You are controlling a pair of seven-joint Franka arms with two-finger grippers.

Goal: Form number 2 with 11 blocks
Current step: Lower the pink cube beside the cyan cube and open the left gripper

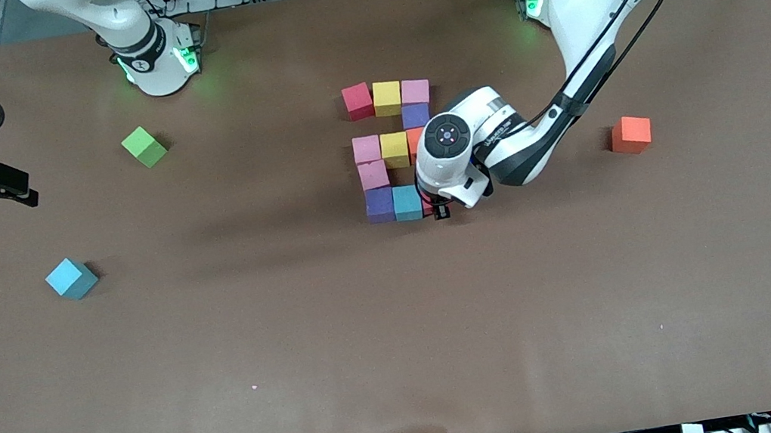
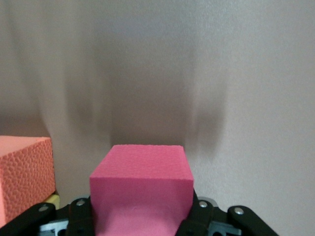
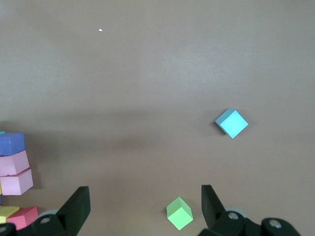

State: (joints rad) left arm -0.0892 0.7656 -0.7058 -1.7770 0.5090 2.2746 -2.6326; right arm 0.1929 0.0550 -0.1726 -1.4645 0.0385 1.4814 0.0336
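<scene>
"Any writing you can read anywhere?"

"None. The left arm's wrist link [image 1: 494, 125] carries a dark strip with small lettering, but I cannot make it out."

"And the blocks?"

"The foam cubes [image 1: 387, 98] have plain faces, no letters or numbers. In the left wrist view the pink block [image 2: 141, 189] shows only its plain surface."

"The table?"

"The brown table top [image 1: 403, 336] has no marks that read as signs or labels."
</scene>
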